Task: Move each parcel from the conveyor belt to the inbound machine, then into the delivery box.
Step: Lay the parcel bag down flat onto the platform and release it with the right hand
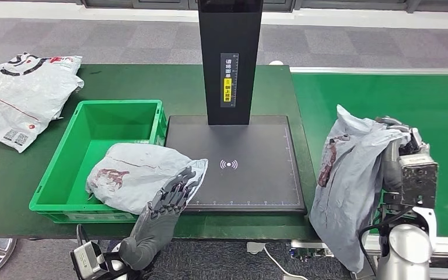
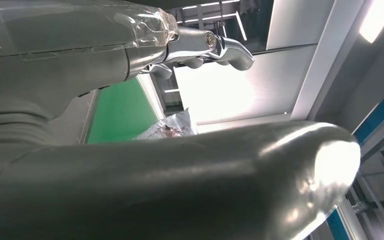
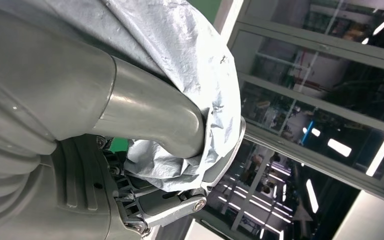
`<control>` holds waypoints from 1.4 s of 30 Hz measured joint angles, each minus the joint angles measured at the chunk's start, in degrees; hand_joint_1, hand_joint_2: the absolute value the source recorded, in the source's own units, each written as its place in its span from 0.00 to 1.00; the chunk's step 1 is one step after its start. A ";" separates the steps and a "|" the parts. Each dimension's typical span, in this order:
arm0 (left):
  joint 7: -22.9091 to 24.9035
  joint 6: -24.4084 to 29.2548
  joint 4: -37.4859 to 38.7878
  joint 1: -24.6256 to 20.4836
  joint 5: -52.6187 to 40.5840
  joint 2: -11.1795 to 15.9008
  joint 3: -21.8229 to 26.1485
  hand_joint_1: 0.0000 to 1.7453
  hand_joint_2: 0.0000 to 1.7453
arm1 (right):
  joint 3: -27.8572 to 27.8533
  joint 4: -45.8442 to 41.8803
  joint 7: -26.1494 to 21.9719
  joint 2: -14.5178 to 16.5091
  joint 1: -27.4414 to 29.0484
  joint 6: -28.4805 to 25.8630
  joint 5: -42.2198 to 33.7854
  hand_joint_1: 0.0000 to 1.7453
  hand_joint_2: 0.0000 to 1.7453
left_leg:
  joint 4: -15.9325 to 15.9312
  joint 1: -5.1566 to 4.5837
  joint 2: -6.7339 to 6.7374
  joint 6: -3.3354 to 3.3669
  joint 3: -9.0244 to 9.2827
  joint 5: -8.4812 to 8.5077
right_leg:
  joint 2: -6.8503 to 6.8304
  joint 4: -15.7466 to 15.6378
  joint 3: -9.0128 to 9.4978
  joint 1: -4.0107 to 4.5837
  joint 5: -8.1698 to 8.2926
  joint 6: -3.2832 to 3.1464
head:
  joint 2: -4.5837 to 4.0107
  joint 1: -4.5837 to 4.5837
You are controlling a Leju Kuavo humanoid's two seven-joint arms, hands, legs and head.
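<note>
Wireless-signal sign on scanner pad (image 1: pixel 228 164)

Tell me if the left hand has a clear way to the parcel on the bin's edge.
Probably yes. The left hand is open and already at the near edge of the parcel, which lies over the bin's rim, with nothing between them.

Left robot hand (image 1: pixel 172 195) raised, fingers spread and empty, right robot hand (image 1: pixel 398 153) lifted, fingers clenched
</note>
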 joint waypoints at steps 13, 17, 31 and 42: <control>-1.91 -1.08 4.08 -3.43 1.38 -0.30 -0.47 0.00 0.00 | 5.83 48.79 14.76 -1.72 -38.84 -8.38 12.37 1.00 1.00 | 0.04 -0.31 0.21 0.28 -0.85 0.95 | 0.17 0.50 -1.24 -0.38 0.75 0.19 | 0.00 -0.02; -2.11 -0.60 5.85 -4.45 2.10 -0.27 -0.67 0.00 0.00 | 7.04 60.13 18.40 -2.33 -49.46 -9.04 13.52 1.00 1.00 | 0.03 -0.31 -0.23 0.24 -1.00 1.08 | -0.26 0.55 -1.28 -0.35 0.75 0.19 | -0.01 -0.02; -2.21 0.09 8.09 -5.37 2.93 0.10 -0.73 0.00 0.00 | 8.09 71.49 19.32 -2.87 -56.54 -9.97 14.54 1.00 1.00 | 0.03 -0.34 -0.28 0.26 -1.16 1.06 | -0.25 0.55 -1.45 -0.41 0.75 0.19 | -0.01 -0.02; -2.22 -0.36 9.26 -6.31 3.95 0.09 -1.03 0.00 0.00 | 9.54 73.28 22.29 -2.94 -57.49 -10.13 18.59 1.00 1.00 | 0.03 -0.34 -0.27 0.26 -1.16 1.06 | -0.23 0.57 -1.44 -0.40 0.75 0.19 | 0.00 -0.02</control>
